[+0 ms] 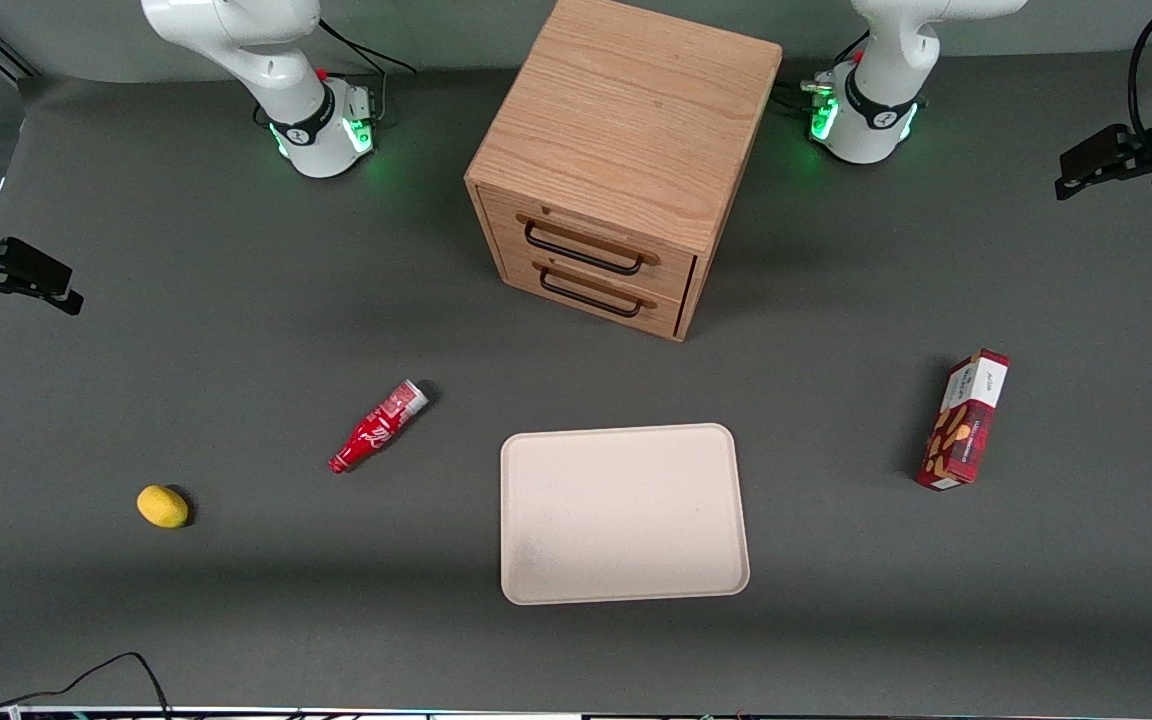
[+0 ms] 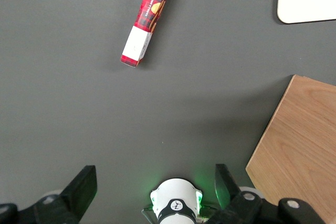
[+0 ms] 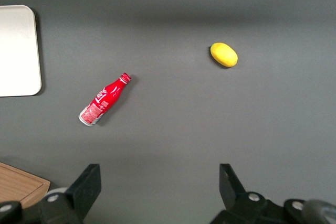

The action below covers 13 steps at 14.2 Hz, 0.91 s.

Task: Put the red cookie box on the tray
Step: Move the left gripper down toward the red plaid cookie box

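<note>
hovering high over table, my hand hangs with fingers spread wide, gripping nothing, well apart from red cookie box. box lies flat on table toward working arm's end, white end panel pointing toward arm bases, well apart from tray. tray sits bare in front of wooden drawer cabinet, nearer front camera. i judge reach not yet begun. box's slim sides should suit my pinch across its width. red bottle, lemon lie toward parked arm's end.
</note>
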### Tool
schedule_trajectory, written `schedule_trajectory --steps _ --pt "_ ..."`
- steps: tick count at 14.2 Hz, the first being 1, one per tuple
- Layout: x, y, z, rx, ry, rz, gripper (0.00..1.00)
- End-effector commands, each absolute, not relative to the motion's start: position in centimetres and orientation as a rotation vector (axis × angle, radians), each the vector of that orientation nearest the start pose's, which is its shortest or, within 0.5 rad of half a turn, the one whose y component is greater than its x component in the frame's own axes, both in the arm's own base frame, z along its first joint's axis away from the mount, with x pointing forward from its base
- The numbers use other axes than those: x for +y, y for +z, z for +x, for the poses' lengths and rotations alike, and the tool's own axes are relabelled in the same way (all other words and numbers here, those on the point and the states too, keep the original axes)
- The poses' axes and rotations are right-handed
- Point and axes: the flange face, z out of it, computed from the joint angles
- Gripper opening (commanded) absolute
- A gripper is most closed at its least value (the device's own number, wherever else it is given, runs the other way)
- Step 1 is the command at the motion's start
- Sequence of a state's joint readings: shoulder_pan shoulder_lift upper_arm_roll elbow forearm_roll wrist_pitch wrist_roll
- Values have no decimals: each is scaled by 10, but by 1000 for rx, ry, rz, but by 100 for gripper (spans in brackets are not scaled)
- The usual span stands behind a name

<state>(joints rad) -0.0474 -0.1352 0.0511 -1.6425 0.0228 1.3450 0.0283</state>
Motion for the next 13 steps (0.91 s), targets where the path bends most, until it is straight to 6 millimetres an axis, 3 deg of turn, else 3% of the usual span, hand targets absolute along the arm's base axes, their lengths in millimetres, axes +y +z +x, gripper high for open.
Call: schedule_trajectory --steps 1,13 --pt "5 651 485 18 272 -3101 100" --pt "8 651 489 25 278 -3104 100"
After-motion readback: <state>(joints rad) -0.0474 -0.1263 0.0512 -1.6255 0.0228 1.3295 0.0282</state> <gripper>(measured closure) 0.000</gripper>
